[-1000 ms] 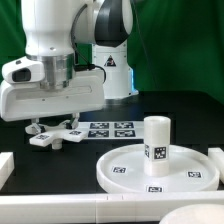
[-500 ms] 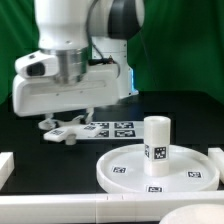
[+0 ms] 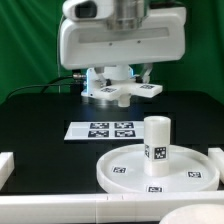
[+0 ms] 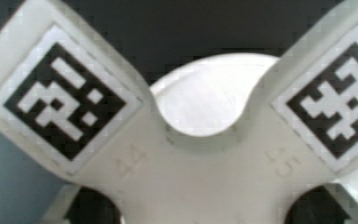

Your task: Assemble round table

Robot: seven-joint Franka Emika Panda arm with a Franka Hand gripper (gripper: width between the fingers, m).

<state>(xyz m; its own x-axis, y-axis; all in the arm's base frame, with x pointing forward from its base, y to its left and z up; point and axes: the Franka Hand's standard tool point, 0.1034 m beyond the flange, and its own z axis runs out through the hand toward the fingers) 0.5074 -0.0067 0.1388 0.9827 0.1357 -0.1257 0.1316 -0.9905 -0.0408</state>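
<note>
The cross-shaped piece (image 3: 128, 92) hangs in the air at the back middle, held by my gripper (image 3: 121, 84) under the big white wrist housing. In the wrist view the cross-shaped piece (image 4: 194, 165) fills the picture; two tagged arms spread apart, and my gripper (image 4: 208, 207) is shut on its hub, with dark finger pads (image 4: 91, 206) at both sides. The large round disc (image 3: 120, 172) lies on the table at the front of the exterior view's right. The short cylinder leg (image 3: 156, 140) stands upright on its middle. A white rounded shape (image 4: 211, 95) shows between the arms; I cannot tell what it is.
The marker board (image 3: 103, 130) lies flat on the black table below and in front of the held piece. A white rail (image 3: 70, 207) runs along the front edge, with white blocks at the left (image 3: 5, 166) and right (image 3: 216, 156). A green wall stands behind.
The arm has lifted the cross-shaped piece off the table at the exterior view's left and carried it up and to the right. The disc and leg have not moved.
</note>
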